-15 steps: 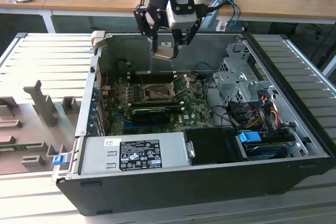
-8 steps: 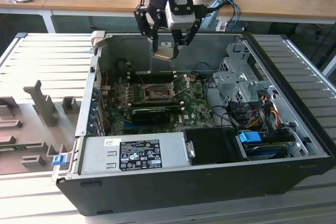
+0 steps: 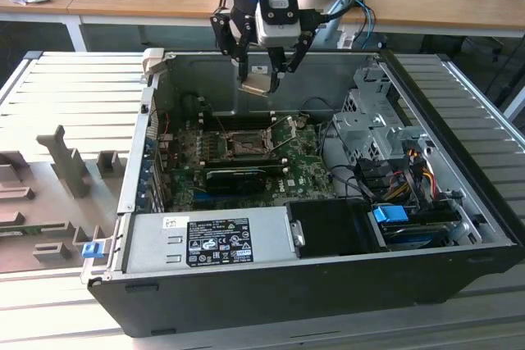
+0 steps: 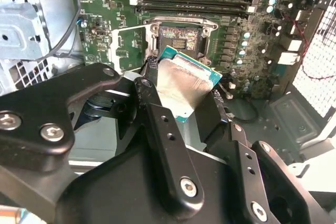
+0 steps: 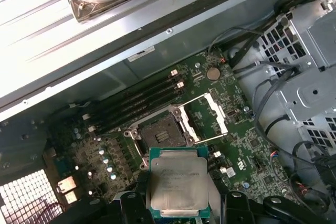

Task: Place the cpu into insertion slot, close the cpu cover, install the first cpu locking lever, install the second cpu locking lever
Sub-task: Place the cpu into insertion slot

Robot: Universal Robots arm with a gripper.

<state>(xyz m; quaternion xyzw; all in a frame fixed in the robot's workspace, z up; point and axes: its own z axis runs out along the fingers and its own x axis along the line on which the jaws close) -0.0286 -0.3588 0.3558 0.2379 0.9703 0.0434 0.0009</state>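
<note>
We hold small square silver-topped cpu point(image 5: 178, 182) pinched between fingers of black gripper point(image 3: 261, 79), in air over black case point(image 3: 328, 293), at 12 o'clock of dark square insertion slot point(image 5: 163, 131) in exterior view. Silver frame cpu cover point(image 5: 219, 113) stands open. We judge step one in hand; seating calls for chip level, squared to socket.

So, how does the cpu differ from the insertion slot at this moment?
The cpu has a pale silver-grey top with a green edge; the insertion slot is dark. The cpu is held in the pincer, up off the board; the insertion slot sits on the motherboard, empty, with the cpu cover lying open beside it. Both are square.
</note>
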